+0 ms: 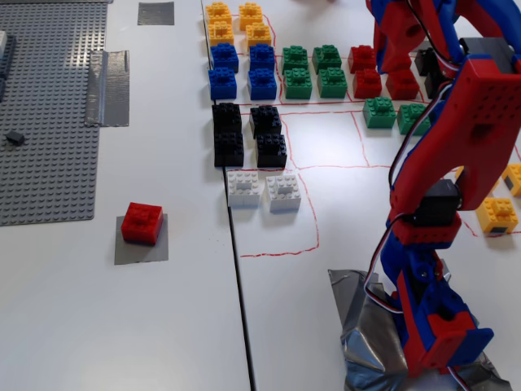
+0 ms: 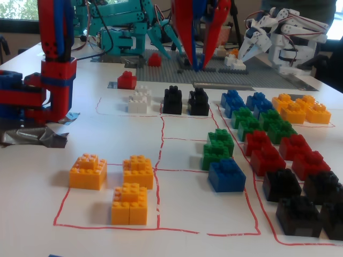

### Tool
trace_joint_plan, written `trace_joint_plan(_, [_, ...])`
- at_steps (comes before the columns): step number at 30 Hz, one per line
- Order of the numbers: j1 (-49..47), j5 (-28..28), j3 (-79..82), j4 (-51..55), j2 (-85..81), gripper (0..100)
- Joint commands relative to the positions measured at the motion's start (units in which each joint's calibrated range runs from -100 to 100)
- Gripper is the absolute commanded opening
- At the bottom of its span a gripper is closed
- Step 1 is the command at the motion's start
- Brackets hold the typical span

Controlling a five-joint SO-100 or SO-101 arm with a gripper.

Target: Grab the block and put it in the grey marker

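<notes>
Nearest in a fixed view, the orange bricks sit in their red-lined box, nothing near them. Further back the gripper hangs above the rows with fingers closed, holding nothing. The block sits on the grey marker (looks placed already, we judge). Risk: we'd guess the closed fingers dropping into the red bricks could knock neighbours, since the rows are packed tight; the placed block is well apart, so safe.
</notes>
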Motion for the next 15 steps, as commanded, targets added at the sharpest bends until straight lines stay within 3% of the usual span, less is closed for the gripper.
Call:
trace_joint_plan(1, [1.5,-0.4,0.1,-1.7,-4.4,0])
trace_joint_plan(15, [2.0,-4.1,2.4,-4.9,-2.1,0])
